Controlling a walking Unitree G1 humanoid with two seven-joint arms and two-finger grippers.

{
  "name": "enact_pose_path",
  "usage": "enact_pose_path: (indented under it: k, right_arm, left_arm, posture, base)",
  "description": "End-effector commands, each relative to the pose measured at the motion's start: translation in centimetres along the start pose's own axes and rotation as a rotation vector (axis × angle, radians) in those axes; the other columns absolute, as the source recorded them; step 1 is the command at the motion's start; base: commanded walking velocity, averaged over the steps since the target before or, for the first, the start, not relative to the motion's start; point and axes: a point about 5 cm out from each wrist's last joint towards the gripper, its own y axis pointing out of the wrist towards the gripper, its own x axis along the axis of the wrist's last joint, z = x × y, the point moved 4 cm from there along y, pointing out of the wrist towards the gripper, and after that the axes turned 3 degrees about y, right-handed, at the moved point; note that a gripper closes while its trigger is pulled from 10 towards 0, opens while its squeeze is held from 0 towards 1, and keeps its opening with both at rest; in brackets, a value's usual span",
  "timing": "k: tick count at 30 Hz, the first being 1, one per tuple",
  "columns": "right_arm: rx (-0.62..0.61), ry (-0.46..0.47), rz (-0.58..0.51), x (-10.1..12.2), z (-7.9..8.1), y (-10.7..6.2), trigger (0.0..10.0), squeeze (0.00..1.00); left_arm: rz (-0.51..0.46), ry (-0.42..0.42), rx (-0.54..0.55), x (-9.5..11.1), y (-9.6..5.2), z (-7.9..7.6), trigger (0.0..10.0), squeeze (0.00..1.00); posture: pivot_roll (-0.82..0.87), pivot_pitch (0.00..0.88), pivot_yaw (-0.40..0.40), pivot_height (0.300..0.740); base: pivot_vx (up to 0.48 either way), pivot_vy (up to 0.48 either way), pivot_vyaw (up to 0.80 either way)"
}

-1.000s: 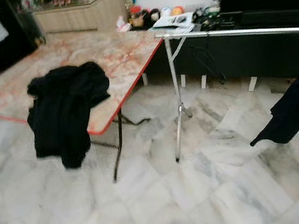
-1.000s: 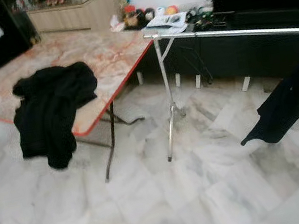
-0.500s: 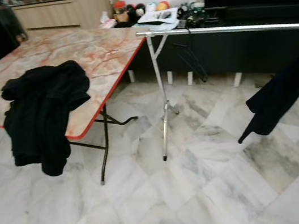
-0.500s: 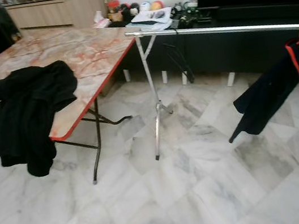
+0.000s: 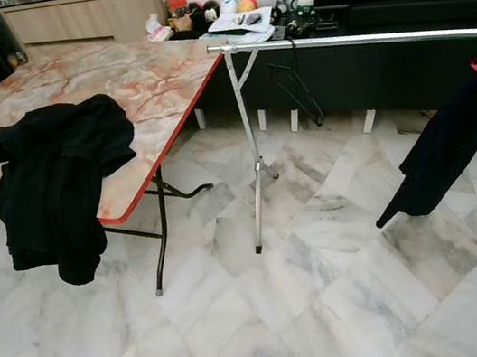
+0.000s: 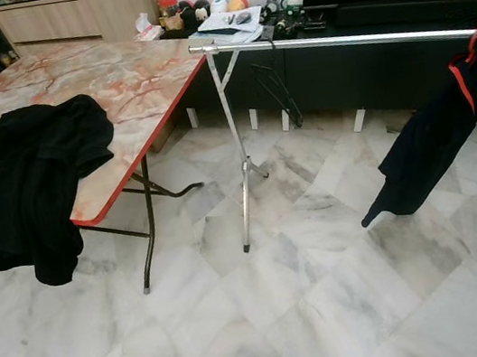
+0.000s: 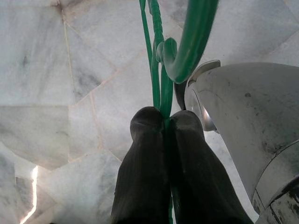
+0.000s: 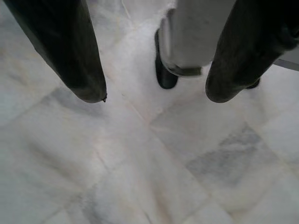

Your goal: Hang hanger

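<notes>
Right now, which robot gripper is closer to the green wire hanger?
Left. The left gripper is pinched shut on the green wire hanger; the right gripper hangs open above the marble floor.

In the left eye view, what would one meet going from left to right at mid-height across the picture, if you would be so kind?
Black garment heaped on the table edge → marble-patterned folding table with red rim → silver leg of the clothes rail → empty black hanger on the rail → dark garment on a red hanger.
</notes>
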Motion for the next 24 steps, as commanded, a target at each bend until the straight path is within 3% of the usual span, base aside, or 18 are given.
enact_pose_path:
  k: [1, 6, 9, 13, 24]
  right_arm:
    - [0.001, 0.003, 0.015, -0.6, -0.2, -0.1, 10.0, 0.00]
    - [-0.004, 0.003, 0.014, -0.6, -0.8, -0.1, 10.0, 0.00]
    - [-0.003, 0.002, 0.014, -0.5, -0.8, -0.1, 10.0, 0.00]
    - [0.006, 0.000, 0.012, -0.2, 0.0, 0.0, 10.0, 0.00]
    - [0.019, -0.003, 0.017, -0.3, 1.4, 0.0, 10.0, 0.00]
  left_arm:
    - [0.049, -0.003, -0.030, -1.5, -0.1, -1.0, 10.0, 0.00]
    - [0.048, 0.010, -0.032, -1.5, -0.1, -1.0, 10.0, 0.00]
    - [0.047, 0.029, -0.032, -1.4, -0.1, -0.9, 10.0, 0.00]
    - [0.049, 0.015, -0.029, -1.5, -0.1, -0.9, 10.0, 0.00]
    - [0.046, -0.010, -0.030, -1.5, -0.1, -1.0, 10.0, 0.00]
  posture:
    - [0.06, 0.064, 0.048, 0.740]
    - [0.07, 0.063, 0.047, 0.740]
    - [0.07, 0.062, 0.047, 0.740]
    - [0.07, 0.060, 0.048, 0.740]
    - [0.07, 0.060, 0.048, 0.740]
  base:
    - [0.000, 0.000, -0.73]
    - [0.000, 0.000, -0.73]
    - [0.000, -0.480, -0.72]
    - [0.000, -0.480, -0.72]
    - [0.000, 0.000, -0.71]
